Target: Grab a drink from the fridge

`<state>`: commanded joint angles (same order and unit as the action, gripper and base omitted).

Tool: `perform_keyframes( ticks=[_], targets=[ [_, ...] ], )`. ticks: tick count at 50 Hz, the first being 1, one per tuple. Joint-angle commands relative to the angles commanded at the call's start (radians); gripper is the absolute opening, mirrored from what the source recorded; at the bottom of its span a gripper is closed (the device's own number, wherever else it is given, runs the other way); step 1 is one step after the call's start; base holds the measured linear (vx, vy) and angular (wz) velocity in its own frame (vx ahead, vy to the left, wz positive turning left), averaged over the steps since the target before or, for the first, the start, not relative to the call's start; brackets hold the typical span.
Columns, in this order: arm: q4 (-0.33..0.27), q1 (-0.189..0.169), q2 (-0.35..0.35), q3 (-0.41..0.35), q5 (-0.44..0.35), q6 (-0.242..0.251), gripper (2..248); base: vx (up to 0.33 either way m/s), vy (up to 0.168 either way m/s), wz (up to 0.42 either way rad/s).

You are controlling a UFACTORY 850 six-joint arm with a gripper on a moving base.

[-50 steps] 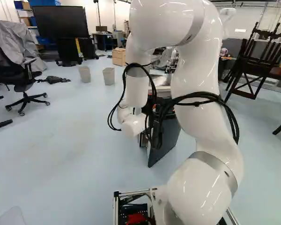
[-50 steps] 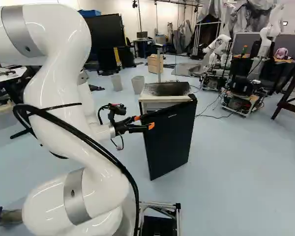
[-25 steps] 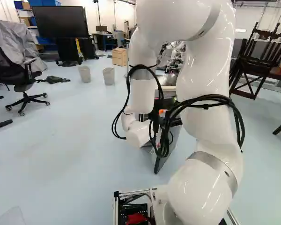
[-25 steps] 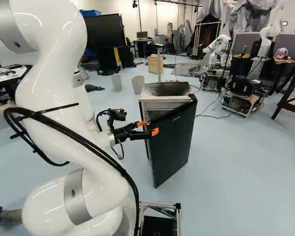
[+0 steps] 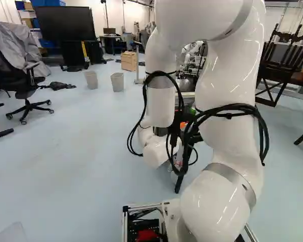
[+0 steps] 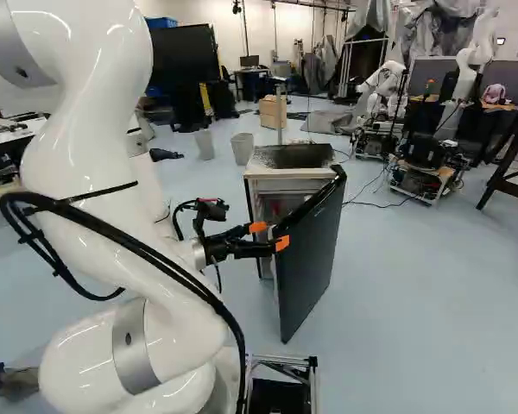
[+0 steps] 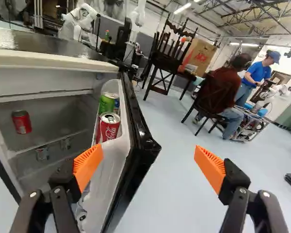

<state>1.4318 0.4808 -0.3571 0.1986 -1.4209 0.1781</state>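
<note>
The arm [image 5: 222,75] is glossy white with smooth, rounded joints, ringed by dull grey bands [image 6: 134,345] and looped with black cables [image 5: 237,107]. Its black gripper [image 6: 270,235] has round-headed screws [image 7: 242,191] and bright orange, finely ridged pads [image 7: 88,167]. Near the foot, silver rails [image 5: 141,207] frame black parts and a red piece [image 5: 146,235].

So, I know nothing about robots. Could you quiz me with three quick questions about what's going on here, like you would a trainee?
1. True or false: the fridge door stands ajar.
2. Where is the green can?
a) on the floor
b) in the door
c) on top of the fridge
3. Fill in "open" or "shut": the robot's gripper is ____.

Key: 1 true; 2 b; 3 open.
</note>
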Motion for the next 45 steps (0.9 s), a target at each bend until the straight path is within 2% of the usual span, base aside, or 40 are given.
perform_keyframes(
  ticks=[19, 45],
  targets=[
    [0.026, -0.115, -0.006, 0.016, 0.0, 0.0, 247, 0.0, 0.0, 0.0],
    [0.061, -0.293, -0.026, 0.064, 0.0, 0.0, 247, 0.0, 0.0, 0.0]
  ],
)
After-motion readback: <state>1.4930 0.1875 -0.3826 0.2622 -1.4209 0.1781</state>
